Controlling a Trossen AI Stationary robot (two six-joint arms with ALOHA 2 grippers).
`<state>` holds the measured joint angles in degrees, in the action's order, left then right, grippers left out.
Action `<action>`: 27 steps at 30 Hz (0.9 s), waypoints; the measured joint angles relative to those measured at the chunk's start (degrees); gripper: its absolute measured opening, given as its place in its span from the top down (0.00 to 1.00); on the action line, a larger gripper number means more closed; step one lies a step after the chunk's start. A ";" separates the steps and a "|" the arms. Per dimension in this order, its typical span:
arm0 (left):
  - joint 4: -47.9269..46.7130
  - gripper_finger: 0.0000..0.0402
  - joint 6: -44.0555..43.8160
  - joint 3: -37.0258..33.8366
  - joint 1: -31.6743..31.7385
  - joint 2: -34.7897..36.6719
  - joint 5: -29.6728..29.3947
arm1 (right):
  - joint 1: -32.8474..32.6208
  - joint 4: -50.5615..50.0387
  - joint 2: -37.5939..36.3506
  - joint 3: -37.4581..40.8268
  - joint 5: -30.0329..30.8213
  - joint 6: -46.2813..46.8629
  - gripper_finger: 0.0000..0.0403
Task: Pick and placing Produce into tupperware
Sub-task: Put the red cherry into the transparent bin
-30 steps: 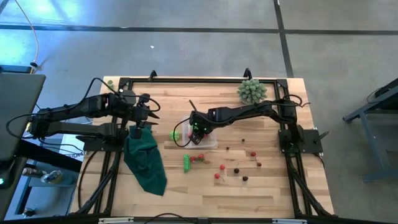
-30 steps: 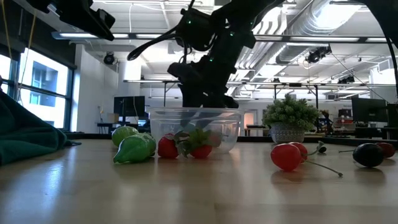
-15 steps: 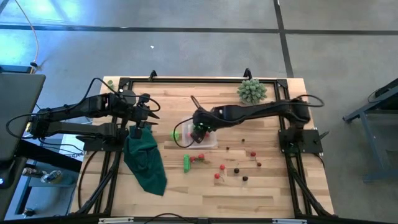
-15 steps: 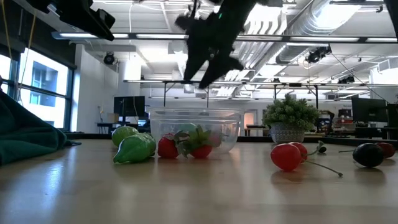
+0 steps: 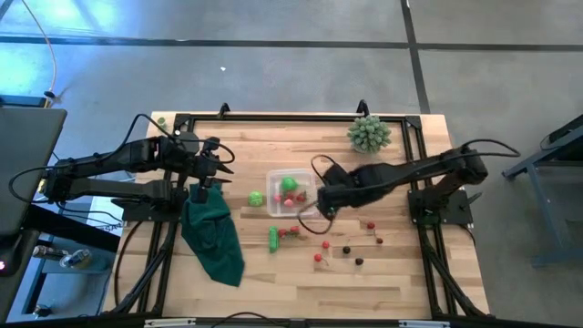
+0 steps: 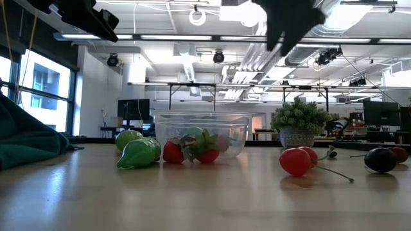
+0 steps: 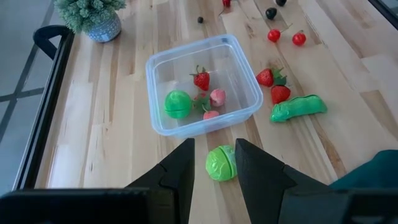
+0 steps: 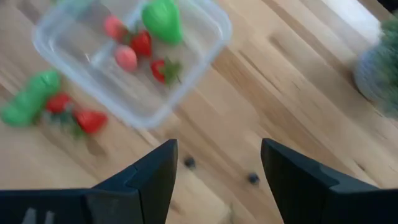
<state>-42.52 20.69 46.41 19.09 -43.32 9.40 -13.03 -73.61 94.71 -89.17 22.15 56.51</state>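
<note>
Lab: exposed ceiling ducts [image 6: 359, 19], monitors [image 6: 133, 109], workbenches

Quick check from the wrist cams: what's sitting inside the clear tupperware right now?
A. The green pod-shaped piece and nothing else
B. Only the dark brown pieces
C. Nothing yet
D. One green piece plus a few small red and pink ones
D: in the left wrist view the tupperware holds a round green piece with a strawberry and small pink pieces beside it.
</note>
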 joint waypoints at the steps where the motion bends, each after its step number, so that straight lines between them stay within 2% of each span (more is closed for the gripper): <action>1: 0.00 0.74 0.01 0.00 0.00 0.01 -0.01 | -0.80 -1.49 -0.47 0.00 0.05 0.67 0.44; 6: 0.00 0.74 0.02 0.00 0.00 -0.01 -0.01 | -4.91 -7.16 -3.04 0.30 0.90 4.39 0.44; 8: 0.00 0.74 0.02 0.00 0.00 0.00 -0.01 | -6.59 -6.32 -5.51 3.19 1.28 6.08 0.44; 14: 0.00 0.74 0.02 0.00 0.00 0.01 -0.01 | -11.29 7.24 -18.49 23.64 -2.97 12.92 0.44; 17: 0.00 0.74 0.01 0.00 0.00 0.01 -0.01 | -11.77 14.32 -25.80 33.16 -8.45 15.00 0.44; 22: 0.00 0.74 0.02 0.00 0.00 -0.01 -0.01 | -11.75 20.07 -32.83 43.39 -17.96 10.75 0.44; 27: 0.00 0.74 0.00 0.00 0.00 0.01 -0.01 | -11.72 19.96 -33.58 48.32 -19.90 4.14 0.44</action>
<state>-42.52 20.69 46.41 19.09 -43.31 9.39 -24.75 -53.65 61.12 -40.85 2.26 60.66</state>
